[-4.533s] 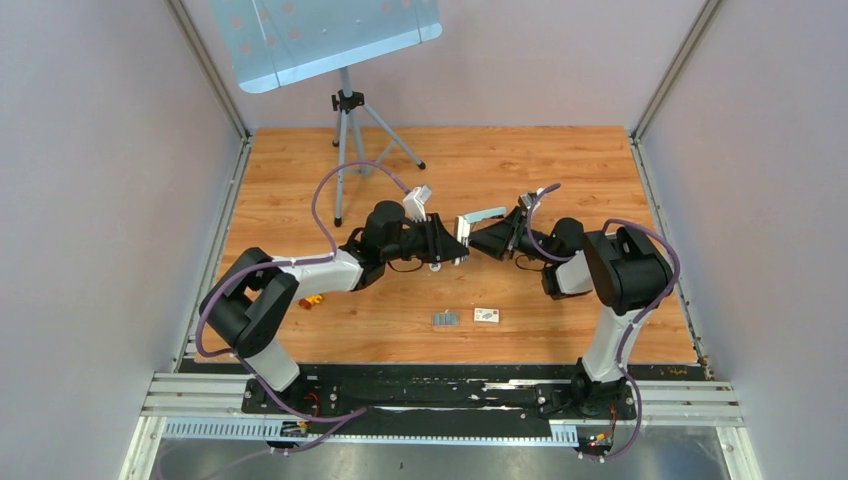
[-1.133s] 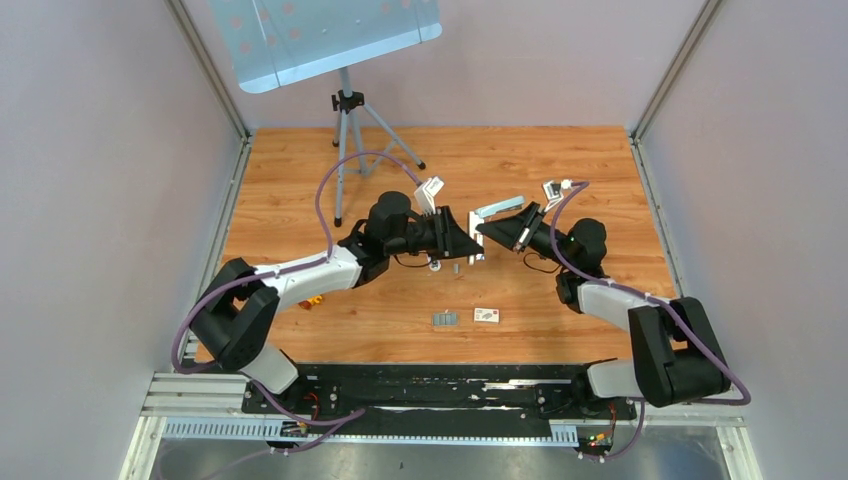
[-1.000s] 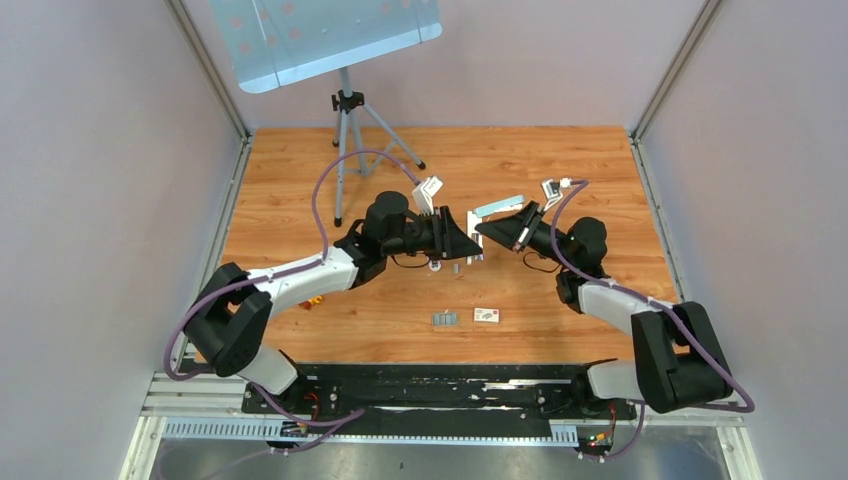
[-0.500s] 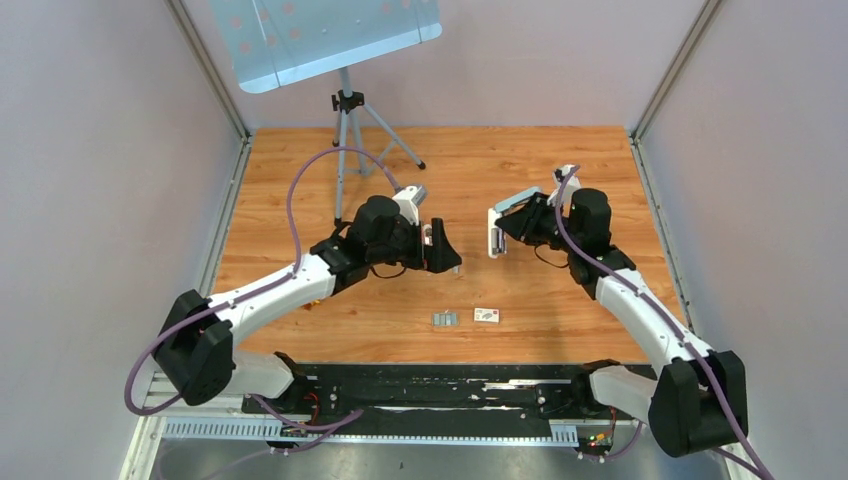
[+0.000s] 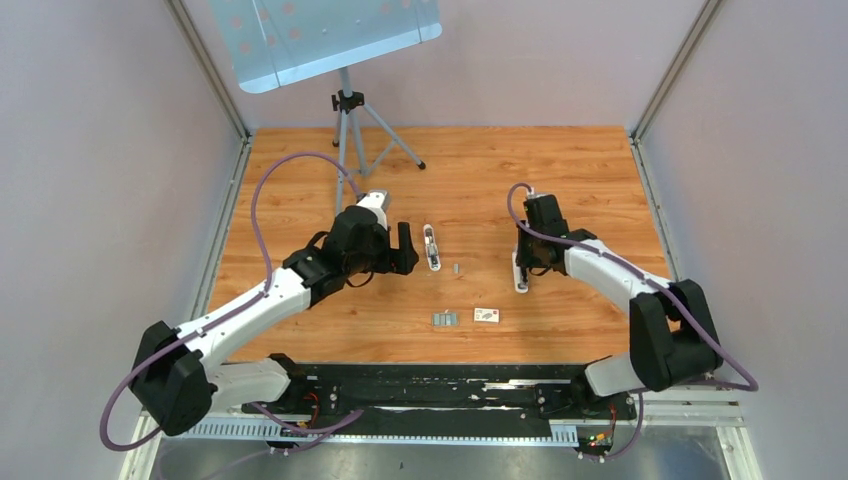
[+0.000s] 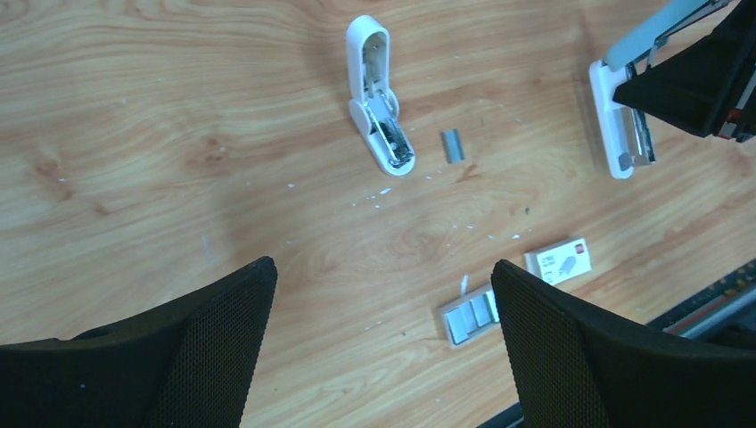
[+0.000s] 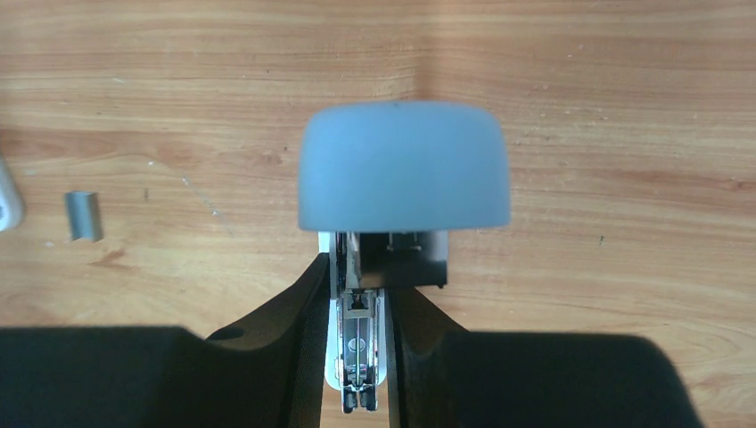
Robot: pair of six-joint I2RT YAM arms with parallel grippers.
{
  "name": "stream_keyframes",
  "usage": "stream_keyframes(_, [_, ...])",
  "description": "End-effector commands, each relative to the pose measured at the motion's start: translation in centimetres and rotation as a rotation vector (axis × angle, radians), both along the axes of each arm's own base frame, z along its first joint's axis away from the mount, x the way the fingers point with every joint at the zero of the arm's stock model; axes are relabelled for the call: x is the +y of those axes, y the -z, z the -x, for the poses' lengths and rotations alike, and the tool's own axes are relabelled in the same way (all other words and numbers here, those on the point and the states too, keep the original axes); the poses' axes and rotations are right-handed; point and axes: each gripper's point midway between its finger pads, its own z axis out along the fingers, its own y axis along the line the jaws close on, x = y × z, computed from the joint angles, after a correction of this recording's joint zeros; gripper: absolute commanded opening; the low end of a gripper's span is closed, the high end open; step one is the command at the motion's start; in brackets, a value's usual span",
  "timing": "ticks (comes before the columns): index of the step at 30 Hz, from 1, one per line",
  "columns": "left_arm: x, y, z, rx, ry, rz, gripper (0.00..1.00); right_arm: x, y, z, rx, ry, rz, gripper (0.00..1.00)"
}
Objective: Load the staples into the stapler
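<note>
Staples (image 6: 470, 314) are lying on the desk (image 5: 300, 170) beside the white box (image 6: 559, 260), well apart from the stapler (image 6: 613, 125). Right gripper (image 7: 359, 285) is clamping the stapler, lid (image 7: 403, 165) raised, magazine (image 7: 357, 357) exposed. Left gripper (image 6: 382, 267) is hanging open, empty. Pickup and insertion are both pending.

The left hand (image 5: 407, 249) and right hand (image 5: 524, 262) no longer meet above the worktop (image 5: 560, 170); they have drawn apart. The left hand has pulled back beyond and left of the staples (image 5: 445, 318), jaws spread, holding nothing. A white stapler part (image 5: 432, 247), previously mostly hidden under the left hand, now lies in view on the worktop beyond the staples. A short grey strip (image 5: 456, 267), unseen 4.5 s ago, lies beside it. The right hand has come down beyond and right of the staples, still clamped on the stapler (image 5: 519, 277), now lowered to the worktop.
</note>
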Motion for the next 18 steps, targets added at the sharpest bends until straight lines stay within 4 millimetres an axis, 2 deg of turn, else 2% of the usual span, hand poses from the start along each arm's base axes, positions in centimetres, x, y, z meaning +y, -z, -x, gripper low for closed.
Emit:
stream_keyframes(1, [0.7, 1.0, -0.1, 0.039, -0.014, -0.057, 0.87, -0.5, 0.2, -0.7, -0.002, 0.021, 0.165, 0.17])
stream_keyframes(6, [-1.3, 1.9, -0.6, 0.105, 0.033, -0.055, 0.69, 0.1, 1.0, -1.2, 0.017, 0.031, 0.237, 0.19])
stream_keyframes(12, [-3.5, 1.9, -1.4, 0.097, 0.039, -0.094, 0.61, 0.5, 2.0, -1.0, 0.043, 0.04, 0.241, 0.28])
stream_keyframes(16, [-5.1, 2.6, -1.9, 0.111, 0.044, -0.103, 0.58, 0.6, 2.1, -0.9, 0.046, 0.041, 0.231, 0.32])
stream_keyframes(18, [-6.1, 2.7, -2.0, 0.112, 0.049, -0.092, 0.56, 1.1, 1.9, -0.7, 0.048, 0.023, 0.205, 0.4])
